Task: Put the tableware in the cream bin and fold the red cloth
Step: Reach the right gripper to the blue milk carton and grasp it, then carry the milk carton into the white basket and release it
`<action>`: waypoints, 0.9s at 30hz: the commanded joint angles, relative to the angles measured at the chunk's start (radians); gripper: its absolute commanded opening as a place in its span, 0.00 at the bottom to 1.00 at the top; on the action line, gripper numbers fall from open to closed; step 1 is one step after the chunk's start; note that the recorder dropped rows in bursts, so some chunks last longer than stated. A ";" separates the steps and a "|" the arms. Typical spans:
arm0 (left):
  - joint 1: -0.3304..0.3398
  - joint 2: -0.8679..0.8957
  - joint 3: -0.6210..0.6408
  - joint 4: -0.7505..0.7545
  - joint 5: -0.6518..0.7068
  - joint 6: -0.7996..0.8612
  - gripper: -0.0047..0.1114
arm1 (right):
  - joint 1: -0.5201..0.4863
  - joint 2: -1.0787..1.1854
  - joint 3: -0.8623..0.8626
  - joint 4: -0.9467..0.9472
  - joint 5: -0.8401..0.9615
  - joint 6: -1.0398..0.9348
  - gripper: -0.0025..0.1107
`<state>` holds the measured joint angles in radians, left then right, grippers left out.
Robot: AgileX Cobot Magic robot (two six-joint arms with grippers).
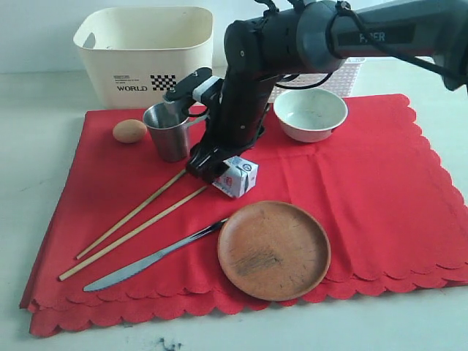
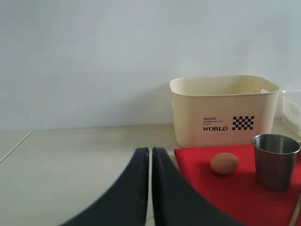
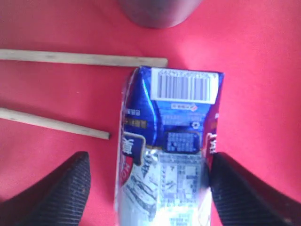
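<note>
Cloth (image 1: 380,183), bright red, lies spread flat before the cream bin (image 1: 146,58), and on it we see the brown plate (image 1: 274,250), white bowl (image 1: 310,115), steel cup (image 1: 168,131), two chopsticks (image 1: 131,234) and table knife (image 1: 146,263). The right gripper (image 3: 148,174) straddles the milk carton (image 1: 238,175), its fingers spread wide and not clamping it. The left gripper (image 2: 150,155) has its fingers pressed almost together, holding nothing.

Bright, diffuse light; the plate (image 1: 274,250) casts a faint shadow toward six o'clock. Glare bleaches the blurred milk carton (image 3: 167,197).
</note>
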<state>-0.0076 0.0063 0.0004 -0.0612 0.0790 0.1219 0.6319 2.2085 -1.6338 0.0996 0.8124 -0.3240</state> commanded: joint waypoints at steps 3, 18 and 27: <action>-0.004 -0.006 0.000 -0.006 0.001 -0.003 0.08 | 0.002 0.022 0.002 -0.009 -0.022 -0.031 0.47; -0.004 -0.006 0.000 -0.006 0.001 -0.003 0.08 | 0.002 -0.033 0.002 -0.034 0.021 -0.031 0.02; -0.004 -0.006 0.000 -0.006 0.001 -0.003 0.08 | -0.007 -0.192 0.002 -0.119 0.025 0.006 0.02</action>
<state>-0.0076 0.0063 0.0004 -0.0612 0.0790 0.1219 0.6319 2.0725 -1.6304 0.0327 0.8502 -0.3416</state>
